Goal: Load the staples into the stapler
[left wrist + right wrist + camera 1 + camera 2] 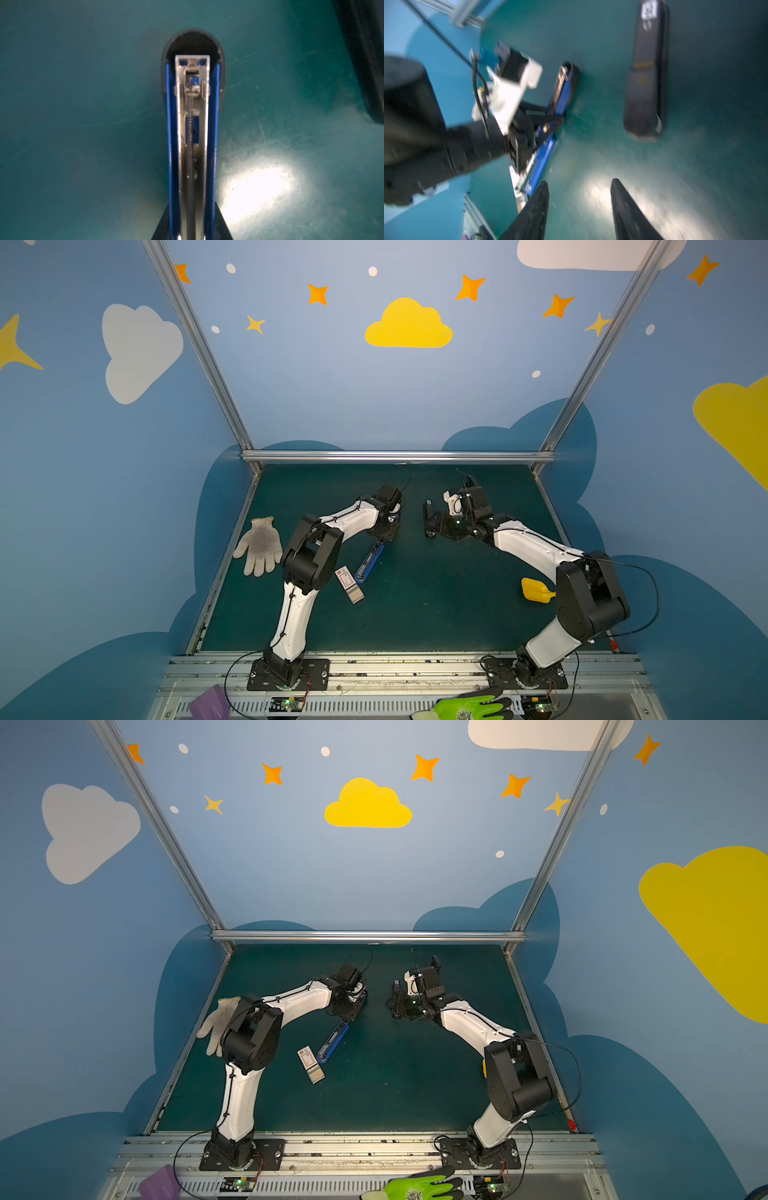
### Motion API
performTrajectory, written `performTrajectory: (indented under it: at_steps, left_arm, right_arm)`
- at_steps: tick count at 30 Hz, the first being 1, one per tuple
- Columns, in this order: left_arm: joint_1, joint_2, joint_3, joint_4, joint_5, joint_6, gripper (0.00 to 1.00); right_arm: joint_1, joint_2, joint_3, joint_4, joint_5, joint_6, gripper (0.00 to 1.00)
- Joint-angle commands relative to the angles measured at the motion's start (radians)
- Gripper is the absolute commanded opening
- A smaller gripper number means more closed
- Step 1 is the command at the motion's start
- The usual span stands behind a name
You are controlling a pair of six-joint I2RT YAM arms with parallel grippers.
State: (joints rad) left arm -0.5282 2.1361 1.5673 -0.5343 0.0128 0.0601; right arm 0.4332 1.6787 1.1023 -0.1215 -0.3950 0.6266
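The blue stapler [370, 562] lies opened flat on the green mat in both top views. The left wrist view looks down its bare metal magazine [192, 124]. My left gripper [191, 204] is shut on the stapler, with one black finger [162, 224] against each blue side. In a top view this gripper [384, 537] sits at the stapler's far end. The staples [348, 583], a white box with its tan tray slid partly out, lie just left of the stapler. My right gripper [579, 182] hangs open over bare mat, right of the stapler [560, 93], with nothing between its fingers.
A black oblong device with a white tag [646, 83] lies on the mat beyond my right gripper [430, 526]. A white glove [259, 545] lies at the left edge and a yellow object [536, 590] under the right arm. A green glove [469, 707] and a purple item [210, 703] rest on the front rail.
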Motion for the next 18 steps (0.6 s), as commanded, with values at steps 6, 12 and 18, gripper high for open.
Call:
performTrajectory:
  at_steps: [6, 12, 18]
  left_arm:
    - [-0.004, -0.184, -0.17, 0.186, 0.02, -0.017, 0.09]
    - [-0.018, -0.253, -0.236, 0.24, 0.044, -0.025, 0.09]
    - [-0.029, -0.255, -0.237, 0.245, 0.057, -0.028, 0.09]
  right_arm:
    - [-0.022, 0.194, 0.061, 0.336, -0.268, 0.16, 0.55]
    - [-0.021, 0.291, 0.106, 0.434, -0.34, 0.219, 0.6]
    - [-0.01, 0.362, 0.144, 0.51, -0.386, 0.268, 0.62]
